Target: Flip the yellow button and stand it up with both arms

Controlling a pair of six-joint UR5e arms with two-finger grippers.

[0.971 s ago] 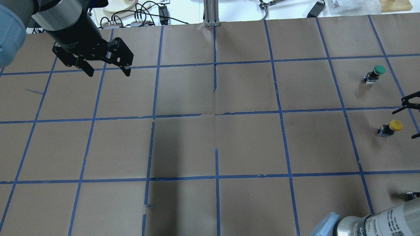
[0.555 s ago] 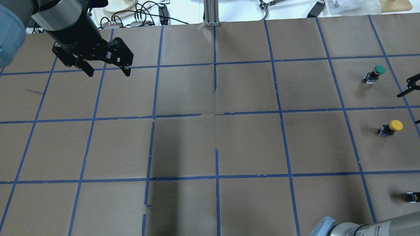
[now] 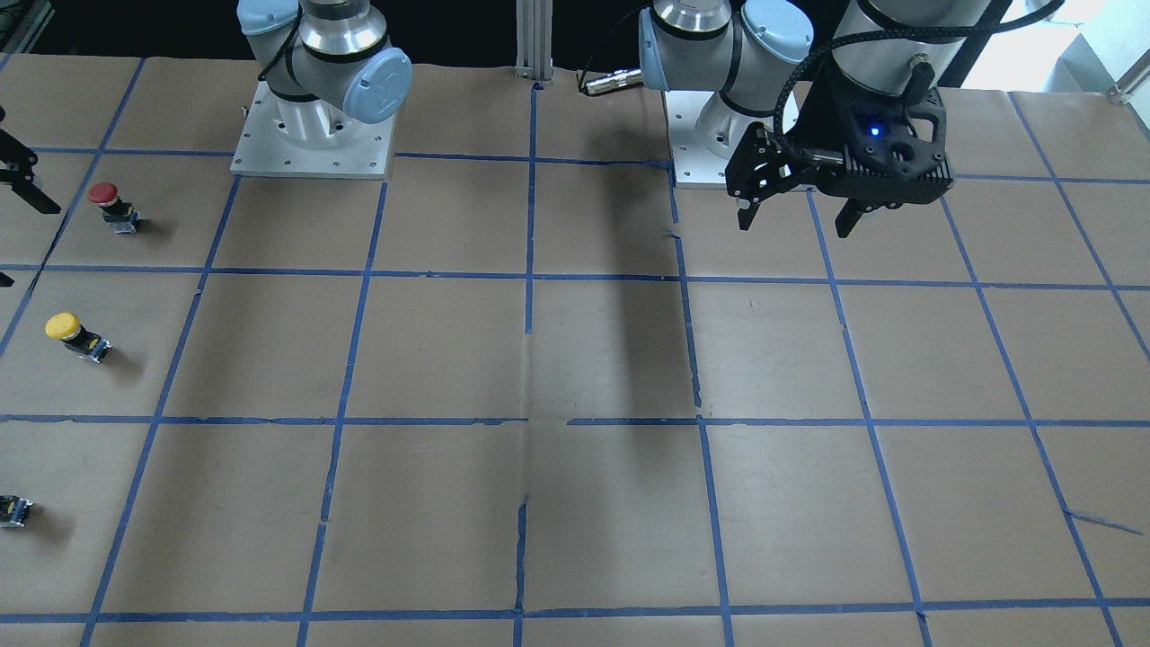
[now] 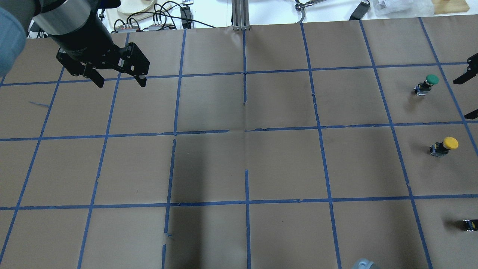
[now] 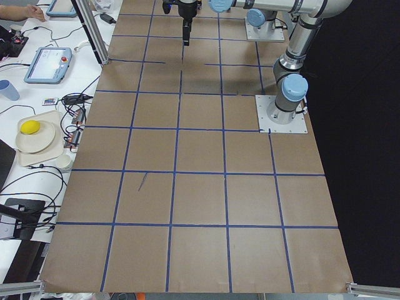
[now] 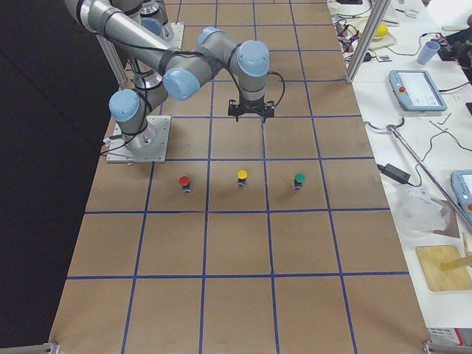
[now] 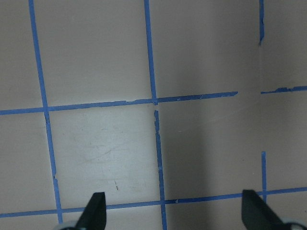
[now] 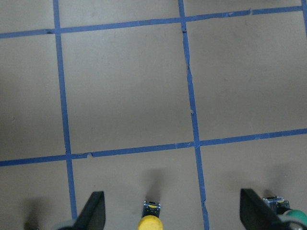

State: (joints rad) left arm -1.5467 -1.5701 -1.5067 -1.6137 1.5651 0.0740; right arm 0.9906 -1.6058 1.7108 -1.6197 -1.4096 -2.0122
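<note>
The yellow button (image 4: 444,145) is on the brown counter (image 4: 283,164), at the end on the robot's right side. It is the middle one in a row of three buttons. The green button (image 4: 427,83) is on its far side from the robot, and the red button (image 3: 111,204) is on the side closer to the robot bases. The three are well apart from each other and each one stands free. In the exterior right view the yellow cap shows above the dark block, so the button seems to stand with its cap up. In the front and top views it is clear enough to be sure of this.

The right gripper (image 6: 250,118) hangs in the air over this same end of the counter. Its two fingers are spread wide and it holds nothing. It is well apart from the yellow button. In the right wrist view the button shows small at the lower edge, between the two finger tips of the picture.

The left gripper (image 4: 121,83) hangs over the other end of the counter, on the robot's left and on the far half. Its fingers are also wide apart and it holds nothing. Under it the left wrist view shows only brown paper and the crossing lines of blue tape (image 7: 154,101).
</note>
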